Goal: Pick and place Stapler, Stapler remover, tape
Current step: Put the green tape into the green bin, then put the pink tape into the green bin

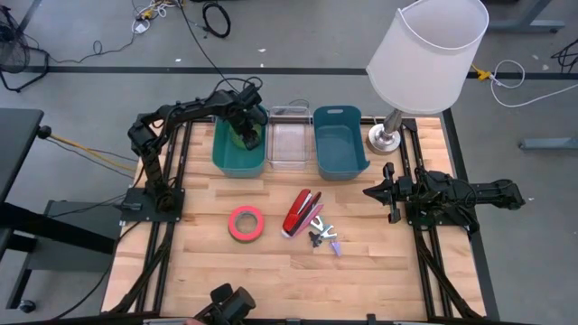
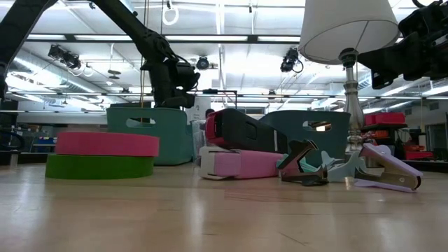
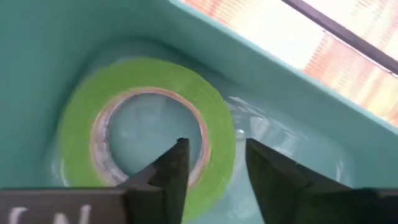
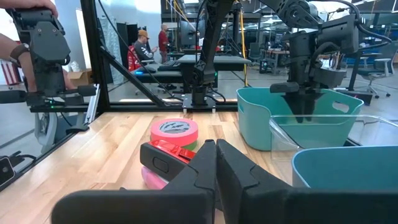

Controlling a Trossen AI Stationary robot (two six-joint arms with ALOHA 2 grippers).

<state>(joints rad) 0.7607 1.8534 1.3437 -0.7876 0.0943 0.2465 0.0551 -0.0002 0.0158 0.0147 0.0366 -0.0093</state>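
Three bins are lined up at the far edge of the wooden table (image 1: 271, 280): a teal plastic bin (image 1: 238, 149) on the left, a clear plastic tray (image 1: 291, 144) in the middle and a blue-green plastic bin (image 1: 340, 143) on the right, with a white-shaded table lamp (image 1: 424, 54) just beside the last one. Near the table's middle a pink roll of tape (image 1: 246, 222) stacked on a green one, a red stapler lying on a pink one (image 1: 301, 213) and three staple removers (black, grey-green and lilac) are laid close together. The left gripper (image 1: 248, 134) is lowered into the teal bin, its path unobstructed. A green roll of tape (image 3: 149, 124) is seen flat on that bin's floor in the left wrist view and partly from above (the bin wall hides it at table level); the fingers (image 3: 169, 177) are parted around its near rim without pressing it. The right gripper (image 1: 372, 191) is held closed and empty at the table's right side.
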